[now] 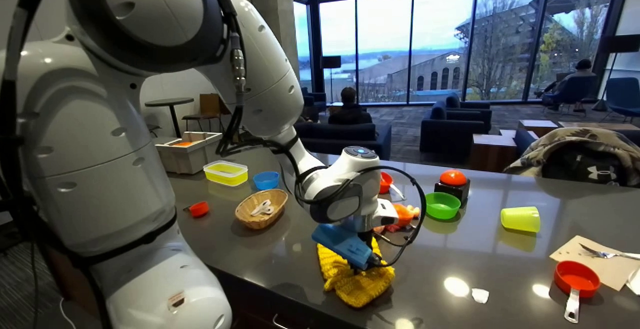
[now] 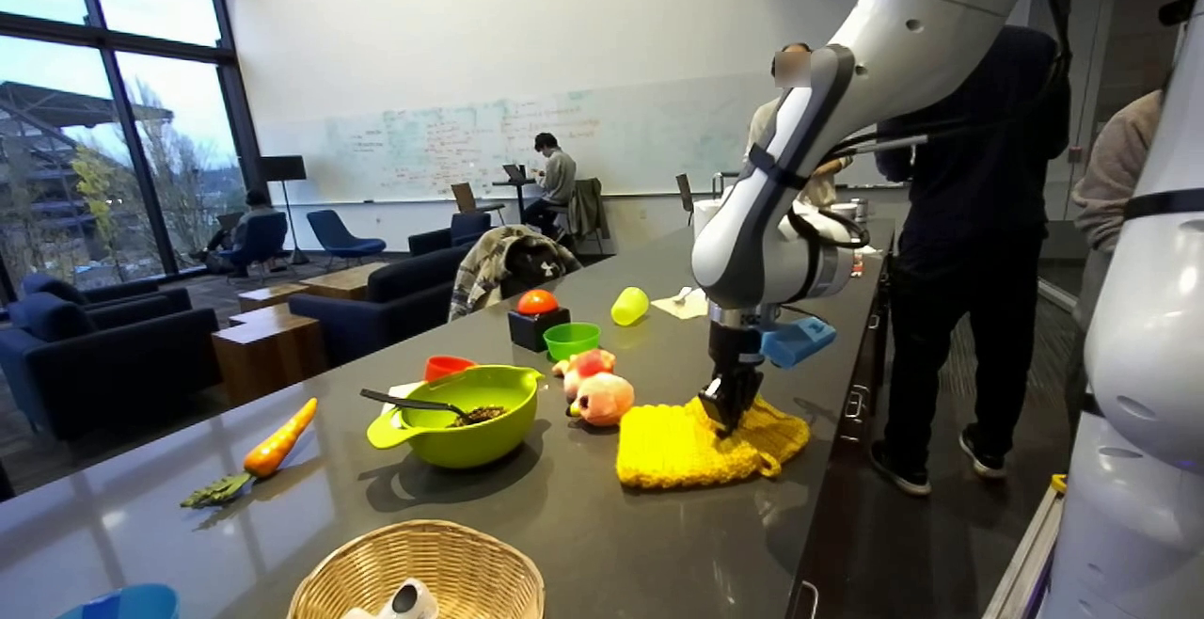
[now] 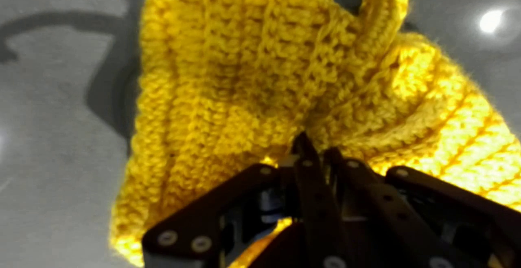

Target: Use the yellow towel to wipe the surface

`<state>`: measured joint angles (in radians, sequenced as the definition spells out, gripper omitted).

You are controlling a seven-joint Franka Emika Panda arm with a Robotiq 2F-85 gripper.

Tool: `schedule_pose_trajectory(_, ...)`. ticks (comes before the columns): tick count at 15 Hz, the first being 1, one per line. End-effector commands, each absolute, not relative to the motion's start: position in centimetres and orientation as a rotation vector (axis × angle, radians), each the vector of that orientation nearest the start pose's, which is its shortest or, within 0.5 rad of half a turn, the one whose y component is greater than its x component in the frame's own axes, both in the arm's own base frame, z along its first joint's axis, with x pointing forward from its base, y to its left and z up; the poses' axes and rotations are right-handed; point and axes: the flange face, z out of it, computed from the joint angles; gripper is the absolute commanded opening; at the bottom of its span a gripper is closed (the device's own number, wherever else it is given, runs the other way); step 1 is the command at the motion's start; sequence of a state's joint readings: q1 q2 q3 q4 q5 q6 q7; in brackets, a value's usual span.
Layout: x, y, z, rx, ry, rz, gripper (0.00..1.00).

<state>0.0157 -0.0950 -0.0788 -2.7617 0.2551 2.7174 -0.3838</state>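
Observation:
The yellow knitted towel [image 1: 361,289] lies crumpled on the shiny grey countertop [image 1: 430,294], near the counter's front edge. It also shows in an exterior view [image 2: 663,450] with a raised fold under the gripper, and it fills much of the wrist view [image 3: 228,76]. My gripper [image 2: 724,426] points down onto the towel. In the wrist view my fingers [image 3: 317,148] are close together with a thin gap, and folds of the towel run to the tips. The fingers look shut on the towel. What lies right between the tips is mostly hidden.
Pink plush toys [image 2: 602,398] and a green bowl with a spoon [image 2: 475,421] stand near the towel. A wicker basket [image 1: 261,209], green cup [image 1: 442,205], red-button box [image 1: 452,189], yellow cup [image 1: 520,219] and red measuring cup [image 1: 576,278] are around. A white scrap [image 1: 480,296] lies nearby.

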Motion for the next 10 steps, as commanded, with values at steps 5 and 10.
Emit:
schedule_pose_trajectory(5,41.2,-11.3,22.4,-3.033,0.125,-0.046,0.02)
schedule_pose_trajectory(10,43.8,-14.5,22.5,-3.0,0.271,-0.05,0.02)
